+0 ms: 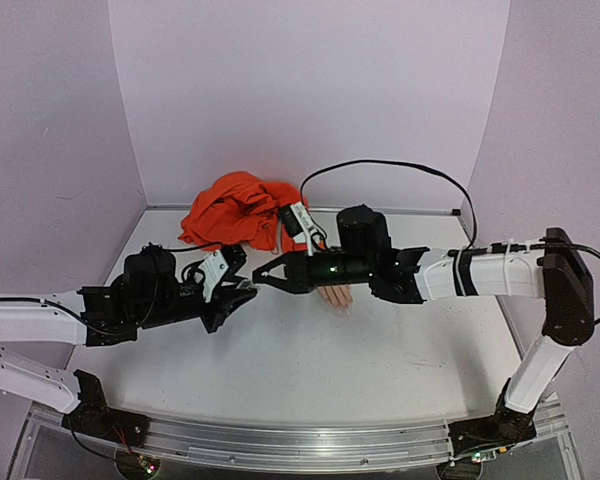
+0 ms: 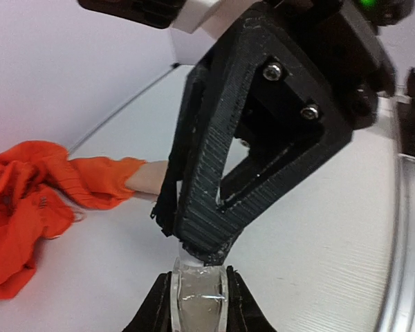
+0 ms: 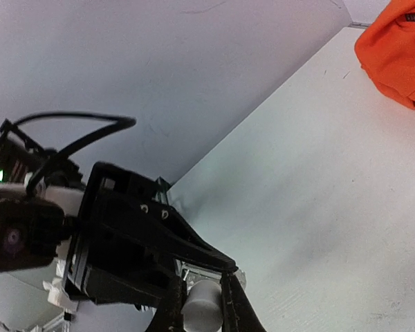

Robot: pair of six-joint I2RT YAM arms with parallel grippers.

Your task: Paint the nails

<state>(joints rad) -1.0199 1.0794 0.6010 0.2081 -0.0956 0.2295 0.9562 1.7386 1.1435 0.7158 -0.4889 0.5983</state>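
While the left gripper is clenched round a small clear bottle, the right gripper meets it tip to tip, pinched shut on the white cap. The mannequin hand lies on the table beneath the right arm, to the right of both tips. Its orange sleeve trails toward the back wall, and its nails are too small to make out.

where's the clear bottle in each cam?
Left wrist: bottle bottom centre, clamped in the left gripper.
Right wrist: only its whitish top, bottom centre, in the right gripper.
Top external: hidden where both gripper tips meet, left of centre.
Landmark: orange cloth, at left edge, top right, back centre respectively.
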